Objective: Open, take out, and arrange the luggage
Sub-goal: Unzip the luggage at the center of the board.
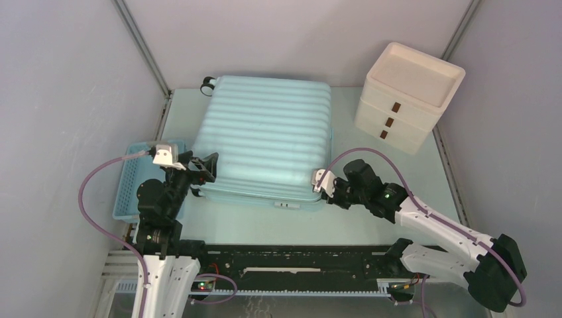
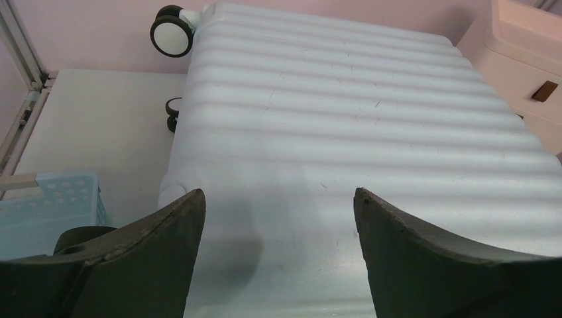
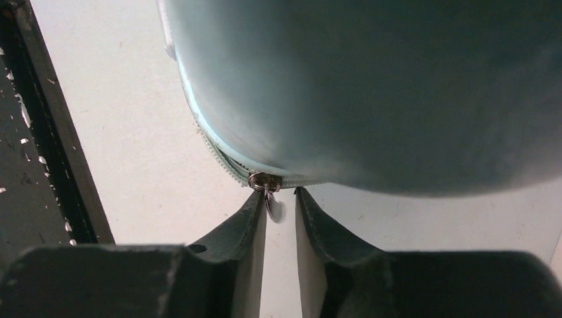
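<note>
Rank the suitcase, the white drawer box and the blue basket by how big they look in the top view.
Suitcase, clearly largest.
White drawer box.
Blue basket, smallest showing, though the left arm covers part of it.

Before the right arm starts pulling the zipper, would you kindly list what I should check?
1. Luggage lies flat and closed: ok.
2. Zipper pull hangs within the right gripper: ok.
3. Right jaws clamped on the pull: not ok, a gap shows.
4. Left gripper open above the luggage's near left corner: ok.
5. Left gripper touching the luggage: cannot tell.
</note>
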`<action>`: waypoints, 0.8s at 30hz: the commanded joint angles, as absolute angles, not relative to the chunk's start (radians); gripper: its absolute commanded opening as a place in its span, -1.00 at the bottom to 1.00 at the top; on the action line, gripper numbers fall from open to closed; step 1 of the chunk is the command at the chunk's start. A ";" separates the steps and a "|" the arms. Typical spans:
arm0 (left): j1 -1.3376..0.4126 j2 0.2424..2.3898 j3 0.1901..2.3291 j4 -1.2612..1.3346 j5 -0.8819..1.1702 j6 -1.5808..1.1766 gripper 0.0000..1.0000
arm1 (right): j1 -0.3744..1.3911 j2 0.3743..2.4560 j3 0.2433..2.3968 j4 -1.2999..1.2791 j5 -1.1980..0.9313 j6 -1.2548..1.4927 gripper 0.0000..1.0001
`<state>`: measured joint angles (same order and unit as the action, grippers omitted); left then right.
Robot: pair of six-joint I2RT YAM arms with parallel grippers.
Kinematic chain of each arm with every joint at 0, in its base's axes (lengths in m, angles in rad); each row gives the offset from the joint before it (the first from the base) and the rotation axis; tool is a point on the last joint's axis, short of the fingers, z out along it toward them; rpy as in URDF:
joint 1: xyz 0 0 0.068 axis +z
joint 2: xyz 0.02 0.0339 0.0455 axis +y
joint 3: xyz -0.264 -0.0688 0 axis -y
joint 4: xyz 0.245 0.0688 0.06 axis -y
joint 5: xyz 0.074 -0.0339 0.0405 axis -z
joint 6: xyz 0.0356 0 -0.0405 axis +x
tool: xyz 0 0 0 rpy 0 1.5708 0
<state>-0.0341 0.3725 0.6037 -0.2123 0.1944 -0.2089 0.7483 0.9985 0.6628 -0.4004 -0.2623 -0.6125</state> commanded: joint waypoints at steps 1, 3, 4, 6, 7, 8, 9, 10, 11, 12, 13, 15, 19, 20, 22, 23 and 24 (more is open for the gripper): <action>-0.032 0.373 0.593 -0.199 0.198 -0.190 0.74 | 0.734 0.977 0.684 -0.330 -0.283 -0.596 -0.47; -0.032 0.373 0.594 -0.200 0.198 -0.190 0.73 | 0.708 0.957 0.686 -0.345 -0.327 -0.597 -0.54; -0.032 0.374 0.594 -0.199 0.200 -0.190 0.74 | 0.695 0.950 0.686 -0.356 -0.350 -0.598 -0.56; -0.032 0.374 0.594 -0.199 0.198 -0.191 0.74 | 0.676 0.940 0.694 -0.379 -0.393 -0.604 -0.58; -0.032 0.374 0.594 -0.199 0.198 -0.190 0.74 | 0.667 0.938 0.698 -0.388 -0.415 -0.604 -0.59; -0.032 0.373 0.594 -0.199 0.198 -0.190 0.74 | 0.660 0.936 0.701 -0.395 -0.430 -0.605 -0.63; -0.032 0.374 0.594 -0.200 0.199 -0.191 0.74 | 0.654 0.937 0.703 -0.399 -0.443 -0.606 -0.69; -0.032 0.373 0.594 -0.199 0.198 -0.192 0.74 | 0.646 0.938 0.704 -0.403 -0.454 -0.607 -0.74; -0.031 0.373 0.594 -0.199 0.198 -0.190 0.74 | 0.635 0.940 0.707 -0.407 -0.465 -0.609 -0.81; -0.032 0.373 0.594 -0.199 0.199 -0.190 0.74 | 0.627 0.941 0.708 -0.416 -0.474 -0.616 -0.88; -0.032 0.374 0.594 -0.199 0.198 -0.191 0.74 | 0.620 0.941 0.711 -0.423 -0.481 -0.621 -0.93; -0.032 0.374 0.593 -0.199 0.199 -0.191 0.74 | 0.604 0.935 0.715 -0.436 -0.493 -0.632 -1.00; -0.032 0.371 0.593 -0.199 0.199 -0.192 0.74 | 0.568 0.923 0.728 -0.451 -0.480 -0.638 -1.00; -0.032 0.372 0.593 -0.199 0.199 -0.191 0.74 | 0.558 0.919 0.732 -0.454 -0.462 -0.638 -1.00; -0.032 0.372 0.593 -0.199 0.200 -0.192 0.74 | 0.537 0.914 0.737 -0.449 -0.420 -0.631 -1.00; -0.032 0.374 0.594 -0.199 0.201 -0.192 0.74 | 0.531 0.912 0.738 -0.441 -0.398 -0.625 -1.00; -0.031 0.374 0.594 -0.199 0.202 -0.192 0.74 | 0.527 0.911 0.739 -0.430 -0.373 -0.617 -1.00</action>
<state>-0.0341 0.3725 0.6037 -0.2127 0.1944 -0.2089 0.5690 0.9543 0.6731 -0.4725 -0.4854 -0.6189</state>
